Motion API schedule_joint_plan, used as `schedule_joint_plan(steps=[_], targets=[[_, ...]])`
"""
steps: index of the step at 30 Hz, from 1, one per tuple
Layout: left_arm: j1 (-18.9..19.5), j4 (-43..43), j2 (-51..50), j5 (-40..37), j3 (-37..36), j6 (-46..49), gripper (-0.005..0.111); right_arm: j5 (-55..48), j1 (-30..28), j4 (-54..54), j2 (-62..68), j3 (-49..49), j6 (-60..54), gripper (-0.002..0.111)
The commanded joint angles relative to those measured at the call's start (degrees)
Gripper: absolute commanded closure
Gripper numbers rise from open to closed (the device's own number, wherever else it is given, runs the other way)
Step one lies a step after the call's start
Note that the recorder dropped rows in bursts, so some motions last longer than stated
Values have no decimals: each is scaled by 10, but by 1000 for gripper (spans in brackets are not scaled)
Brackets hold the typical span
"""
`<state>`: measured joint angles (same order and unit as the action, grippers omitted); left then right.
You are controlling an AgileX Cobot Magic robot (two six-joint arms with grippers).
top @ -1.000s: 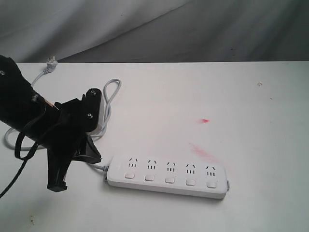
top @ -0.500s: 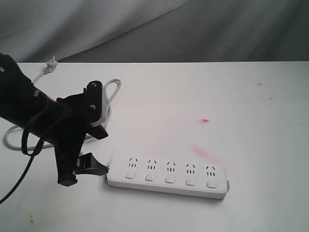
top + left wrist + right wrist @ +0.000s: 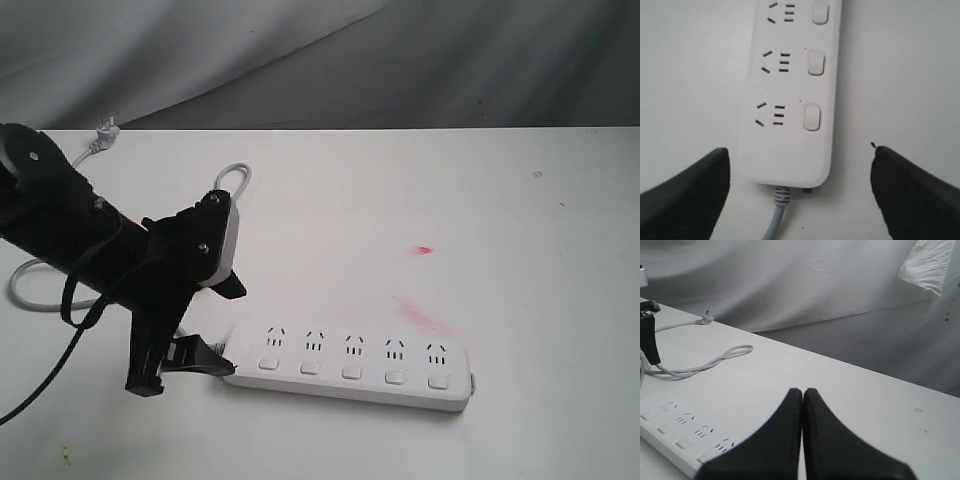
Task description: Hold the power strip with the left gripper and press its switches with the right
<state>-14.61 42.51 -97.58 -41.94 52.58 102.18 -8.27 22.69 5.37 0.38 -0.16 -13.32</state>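
Note:
The white power strip (image 3: 345,362) lies flat near the table's front, its row of switches (image 3: 351,372) facing the front edge. My left gripper (image 3: 236,330) is open at the strip's cord end, one finger on either side. In the left wrist view the strip (image 3: 790,95) runs away from the left gripper (image 3: 800,149). Both black fingertips (image 3: 705,175) stand apart from its sides. The nearest switch (image 3: 811,117) is just beyond them. My right gripper (image 3: 802,391) is shut on nothing above the table, out of the exterior view, with the strip (image 3: 675,435) off to its side.
The grey cord (image 3: 232,190) loops behind the left arm to a plug (image 3: 105,130) at the table's back left edge. Red smears (image 3: 424,249) mark the tabletop behind the strip. Grey cloth hangs behind the table (image 3: 520,200).
My left gripper has swung right and down toward the strip. Its fingers now straddle the cord end. The strip has not moved.

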Motion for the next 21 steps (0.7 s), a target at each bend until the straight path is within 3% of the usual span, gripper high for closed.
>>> schedule_joint_plan(steps=[1,4,10,21], targets=[[-3,20,-25,10,3,34,33,5,-4,1,-4,2,2,108],[-3,41,-41,27,3,64,33,5,-4,1,-4,2,2,108],[-3,35,-48,58,3,80,17,5,-4,1,-4,2,2,108],[-3,36,-91,66,4,78,17,5,-4,1,-4,2,2,108]])
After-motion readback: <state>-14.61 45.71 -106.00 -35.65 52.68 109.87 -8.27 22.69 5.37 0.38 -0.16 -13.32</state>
